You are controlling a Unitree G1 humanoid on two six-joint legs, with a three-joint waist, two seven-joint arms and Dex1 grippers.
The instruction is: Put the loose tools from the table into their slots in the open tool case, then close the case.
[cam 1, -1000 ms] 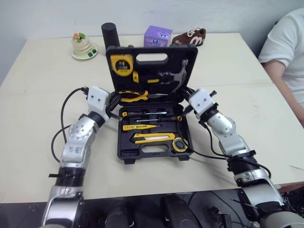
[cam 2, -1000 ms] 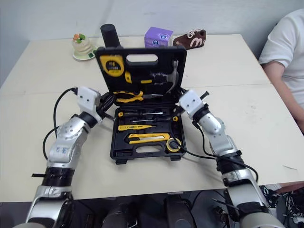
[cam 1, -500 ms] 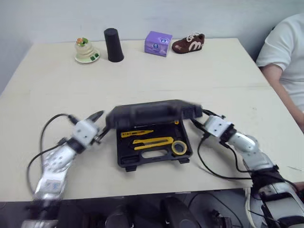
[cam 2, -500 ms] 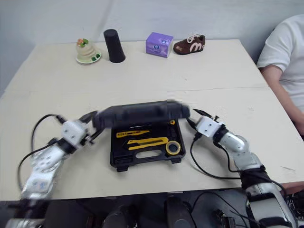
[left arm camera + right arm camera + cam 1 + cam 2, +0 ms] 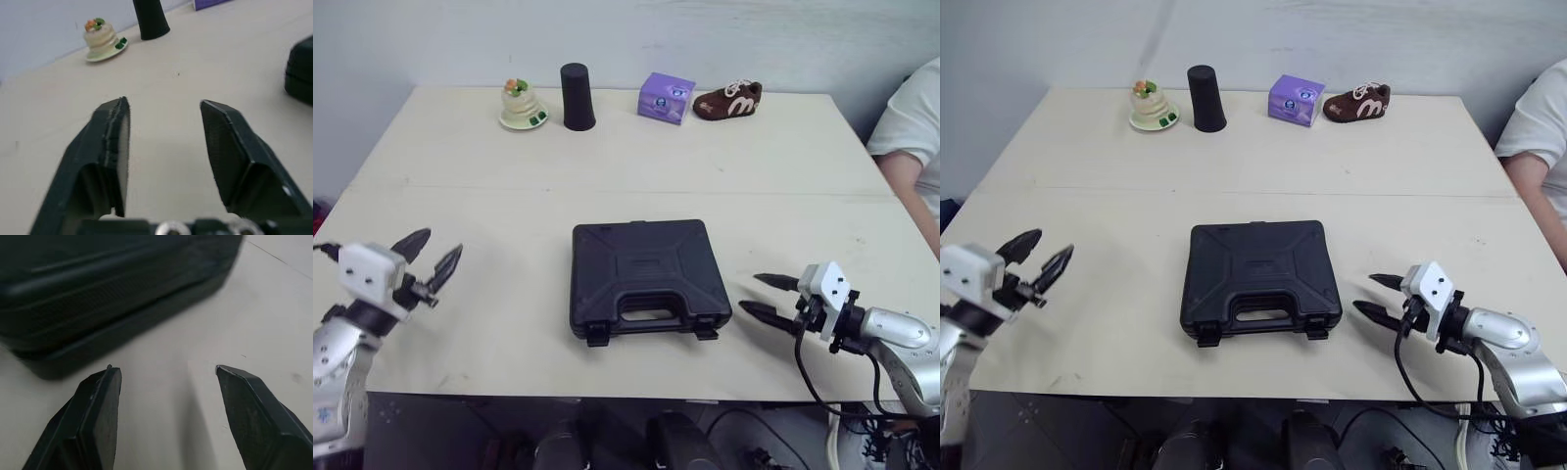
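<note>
The black tool case [image 5: 646, 276] lies shut and flat in the middle of the table, handle and latches toward the near edge; no tools lie outside it. My left gripper [image 5: 429, 257] hovers open over the bare table well to the left of the case, holding nothing. My right gripper [image 5: 756, 297] is open just right of the case's near right corner, fingertips pointing at the case [image 5: 112, 289] with a small gap between them and its side. The left wrist view shows the case's edge [image 5: 301, 68] off to one side.
Along the far edge stand a small cake figure on a plate [image 5: 522, 106], a black cup upside down [image 5: 576, 97], a purple box [image 5: 667, 98] and a brown toy shoe [image 5: 728, 100]. A person in a white shirt [image 5: 913, 127] sits at the right edge.
The case lid came down from standing open to fully shut. Both arms drew back from the case's sides, outward to the left and right. The camera also shifted.
</note>
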